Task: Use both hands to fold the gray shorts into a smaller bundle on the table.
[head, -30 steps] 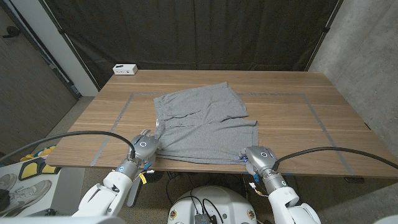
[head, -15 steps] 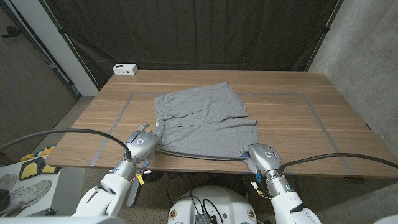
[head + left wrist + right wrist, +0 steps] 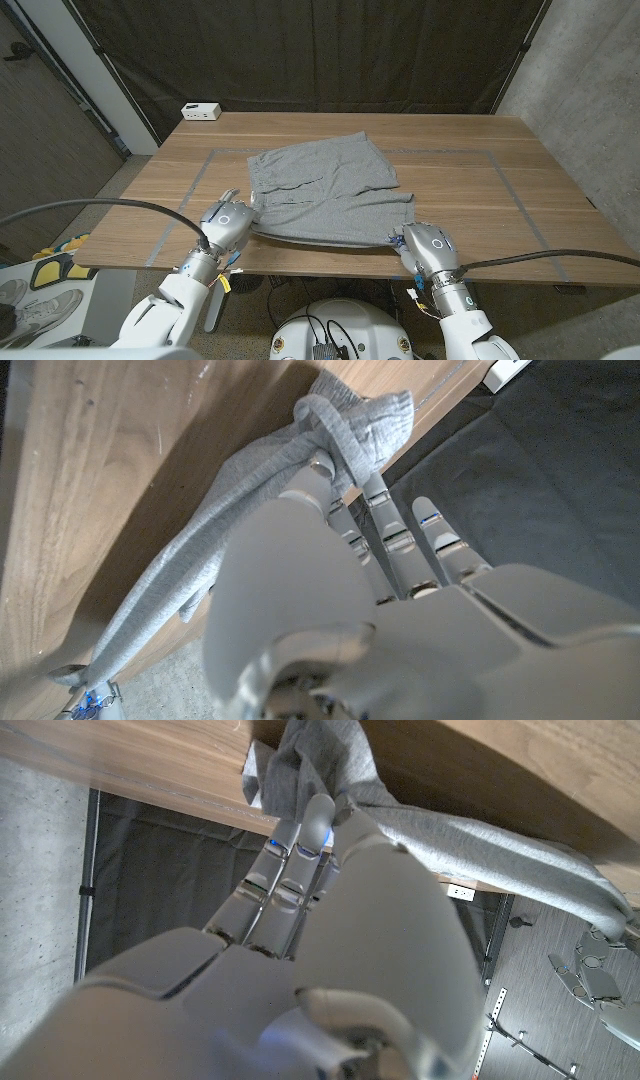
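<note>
One pair of gray shorts [image 3: 325, 195], soft knit fabric with a gathered waistband, lies spread at the middle of the wooden surface [image 3: 480, 190], its near hem lifted off the wood. Two robot hands, silver-gray. The left robot hand [image 3: 226, 225] pinches the near left corner of the hem; the right robot hand [image 3: 425, 243] pinches the near right corner. Gray tape lines mark a rectangle on the woodgrain. One small white box [image 3: 201, 111] sits at the far left corner; no writing is legible.

Wooden table [image 3: 540, 160] with gray shorts [image 3: 325, 195] and a small white box [image 3: 201, 111].
</note>
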You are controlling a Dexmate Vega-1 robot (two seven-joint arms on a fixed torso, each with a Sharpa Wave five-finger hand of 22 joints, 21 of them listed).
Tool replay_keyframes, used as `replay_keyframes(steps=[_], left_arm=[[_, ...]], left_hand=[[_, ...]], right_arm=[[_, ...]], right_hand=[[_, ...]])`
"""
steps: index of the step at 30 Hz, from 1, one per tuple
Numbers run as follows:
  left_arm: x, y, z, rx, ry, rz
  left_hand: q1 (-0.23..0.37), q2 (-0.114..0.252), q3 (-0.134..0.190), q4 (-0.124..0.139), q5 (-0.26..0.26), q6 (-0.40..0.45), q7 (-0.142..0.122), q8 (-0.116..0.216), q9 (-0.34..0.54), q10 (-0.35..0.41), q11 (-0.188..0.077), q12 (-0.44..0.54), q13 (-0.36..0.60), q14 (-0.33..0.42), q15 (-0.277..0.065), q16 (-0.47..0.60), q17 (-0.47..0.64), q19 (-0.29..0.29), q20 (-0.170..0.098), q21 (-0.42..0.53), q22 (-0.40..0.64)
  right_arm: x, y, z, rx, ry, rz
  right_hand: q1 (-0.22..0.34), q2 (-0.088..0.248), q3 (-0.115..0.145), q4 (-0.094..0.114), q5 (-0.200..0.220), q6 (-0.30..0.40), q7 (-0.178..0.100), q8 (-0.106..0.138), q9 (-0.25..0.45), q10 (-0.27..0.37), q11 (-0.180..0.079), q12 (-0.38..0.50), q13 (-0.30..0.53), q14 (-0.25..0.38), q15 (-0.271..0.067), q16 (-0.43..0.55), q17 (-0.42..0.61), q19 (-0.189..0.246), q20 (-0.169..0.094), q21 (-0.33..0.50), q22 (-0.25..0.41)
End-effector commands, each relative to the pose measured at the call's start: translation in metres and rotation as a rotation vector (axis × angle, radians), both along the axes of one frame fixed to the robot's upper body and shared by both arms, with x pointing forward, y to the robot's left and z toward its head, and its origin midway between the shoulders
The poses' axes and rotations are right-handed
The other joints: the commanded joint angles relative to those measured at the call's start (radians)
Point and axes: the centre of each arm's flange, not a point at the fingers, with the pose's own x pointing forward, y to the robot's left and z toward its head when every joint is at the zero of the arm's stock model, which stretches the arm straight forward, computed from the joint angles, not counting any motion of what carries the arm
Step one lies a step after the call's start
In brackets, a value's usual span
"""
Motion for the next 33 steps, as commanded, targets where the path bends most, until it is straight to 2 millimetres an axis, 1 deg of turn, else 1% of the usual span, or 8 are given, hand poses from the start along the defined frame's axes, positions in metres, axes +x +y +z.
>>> replay_keyframes(steps=[1,17,20,21,22,26,27,33], left_arm=[[-0.011,-0.001,0.017,0.006,-0.022,0.031],[-0.022,0.002,0.042,0.009,-0.089,0.043],[-0.022,0.003,0.046,0.013,-0.091,0.046],[-0.021,0.003,0.048,0.009,-0.087,0.05],[-0.021,0.004,0.049,0.003,-0.082,0.048],[-0.019,0.007,0.056,-0.012,-0.069,0.053],[-0.018,0.008,0.058,-0.028,-0.057,0.044],[-0.013,0.014,0.07,-0.079,-0.001,0.003]], left_hand=[[0.014,-0.002,-0.003,-0.002,0.004,0.009,0.005,0.007,0.006,0.008,-0.002,0.083,0.269,0.005,-0.174,0.008,0.009,0.0,0.001,0.009,0.005],[0.025,-0.006,-0.006,-0.002,0.002,0.007,0.004,0.011,0.001,0.01,-0.004,0.095,0.294,0.006,-0.175,0.017,0.035,-0.004,0.001,0.02,0.01],[0.028,-0.006,-0.007,-0.002,0.002,0.0,0.006,0.011,0.002,0.006,-0.003,0.096,0.299,0.005,-0.174,0.019,0.04,-0.005,0.003,0.022,0.011],[0.028,-0.006,-0.007,-0.001,0.002,0.0,0.007,0.012,0.003,0.005,-0.003,0.096,0.3,0.005,-0.174,0.019,0.041,-0.005,0.003,0.023,0.011],[0.029,-0.005,-0.007,-0.001,0.002,-0.003,0.005,0.013,0.005,0.002,-0.002,0.095,0.303,0.004,-0.174,0.02,0.044,-0.005,0.003,0.024,0.012],[0.032,-0.003,-0.007,0.001,0.003,-0.007,0.001,0.017,0.01,-0.004,-0.002,0.096,0.311,0.003,-0.174,0.022,0.053,-0.002,0.001,0.031,0.014],[0.033,-0.002,-0.007,0.001,0.003,-0.007,0.0,0.017,0.01,-0.003,-0.003,0.097,0.312,0.003,-0.174,0.022,0.055,0.0,0.0,0.032,0.014],[0.035,-0.003,-0.008,0.002,0.002,-0.012,0.003,0.019,0.01,-0.004,-0.004,0.1,0.321,0.001,-0.174,0.024,0.064,0.001,-0.001,0.038,0.017]], right_arm=[[-0.008,0.003,0.015,-0.014,-0.082,0.01],[-0.006,0.008,0.036,-0.05,-0.157,0.023],[-0.004,0.009,0.04,-0.059,-0.171,0.025],[-0.003,0.009,0.043,-0.055,-0.148,0.037],[-0.002,0.01,0.044,-0.069,-0.169,0.03],[0.002,0.01,0.052,-0.065,-0.143,0.04],[0.003,0.01,0.055,-0.059,-0.125,0.044],[0.007,0.011,0.064,-0.076,-0.146,0.052]], right_hand=[[0.0,0.01,0.0,0.002,0.009,0.007,0.0,0.007,0.003,0.003,0.005,0.01,0.022,0.0,-0.09,-0.005,0.012,-0.003,-0.037,0.012,0.004],[-0.001,0.011,-0.002,0.003,0.014,0.007,-0.003,0.01,0.004,0.0,0.002,0.014,0.04,0.0,-0.09,-0.012,0.037,-0.012,-0.04,0.024,0.003],[-0.001,0.011,-0.002,0.003,0.015,0.005,-0.004,0.011,0.004,0.001,0.003,0.015,0.043,0.0,-0.09,-0.014,0.042,-0.014,-0.041,0.027,0.002],[-0.001,0.011,-0.002,0.003,0.015,0.006,-0.003,0.011,0.003,0.002,0.002,0.016,0.044,0.0,-0.09,-0.014,0.044,-0.015,-0.042,0.027,0.002],[-0.001,0.012,-0.002,0.004,0.015,0.006,-0.004,0.011,0.003,0.002,0.003,0.016,0.045,0.0,-0.09,-0.015,0.045,-0.016,-0.042,0.028,0.002],[-0.001,0.012,-0.002,0.004,0.016,0.005,-0.005,0.011,0.003,0.003,0.003,0.015,0.046,0.0,-0.09,-0.017,0.052,-0.017,-0.042,0.032,0.001],[-0.001,0.011,-0.002,0.004,0.016,0.004,-0.006,0.011,0.003,0.002,0.001,0.015,0.046,0.0,-0.09,-0.017,0.053,-0.019,-0.042,0.032,0.001],[-0.002,0.012,-0.003,0.005,0.017,0.002,-0.005,0.011,0.003,-0.003,-0.002,0.012,0.049,-0.001,-0.09,-0.022,0.061,-0.025,-0.043,0.035,0.0]])
